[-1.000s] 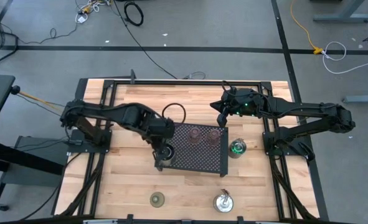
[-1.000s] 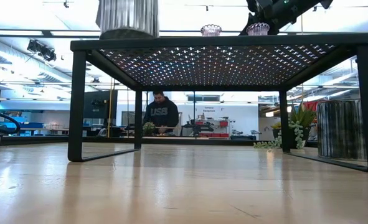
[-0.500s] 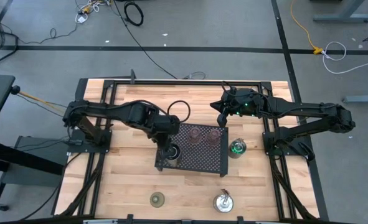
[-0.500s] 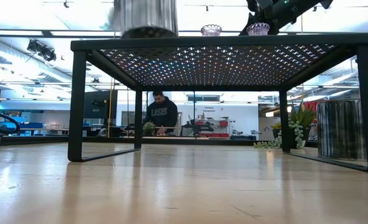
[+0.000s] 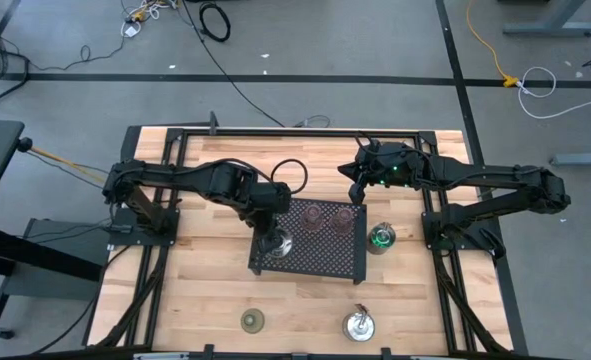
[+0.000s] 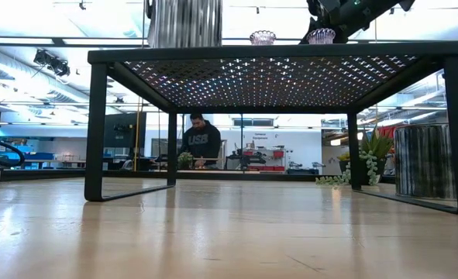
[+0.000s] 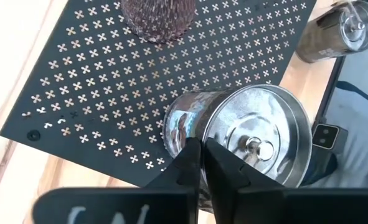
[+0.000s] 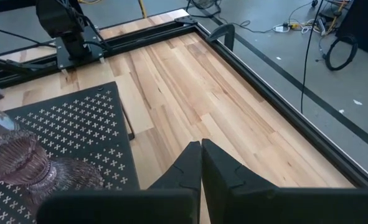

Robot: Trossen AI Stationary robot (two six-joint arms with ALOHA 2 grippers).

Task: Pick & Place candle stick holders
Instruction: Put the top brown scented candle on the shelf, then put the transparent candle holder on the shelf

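Note:
My left gripper (image 5: 271, 234) is shut on a shiny silver holder (image 7: 252, 146) at the near left part of the black perforated tray (image 5: 325, 255). In the low view the silver holder (image 6: 184, 23) stands upright with its base at the tray top. Two pink holders (image 5: 313, 215) (image 5: 343, 218) stand on the tray's far part. My right gripper (image 5: 356, 190) is shut and empty, above the tray's far right corner. A second silver holder (image 5: 381, 238) stands on the table to the right of the tray. An olive-green holder (image 5: 252, 320) and a third silver one (image 5: 358, 325) stand near the front edge. My left gripper holds the silver holder by its upper rim (image 7: 199, 134), on the side toward the table's left. The wall is pinched between the two fingers, one inside the cup and one outside. The fingers come slanting down from the left. The holder is upright, base at the tray top.
The tray is a raised stand on thin black legs (image 6: 97, 132). A small leafy plant (image 6: 372, 151) shows behind it at the right. Black frame rails (image 5: 165, 200) run along the table's sides. Bare wood lies between the tray and the front edge. A person (image 6: 201, 143) stands far behind.
My left gripper has carried the silver holder toward the table's right, from the tray's near left edge farther onto the tray, and lowered it a little. The holder has stayed upright. My right gripper has kept still.

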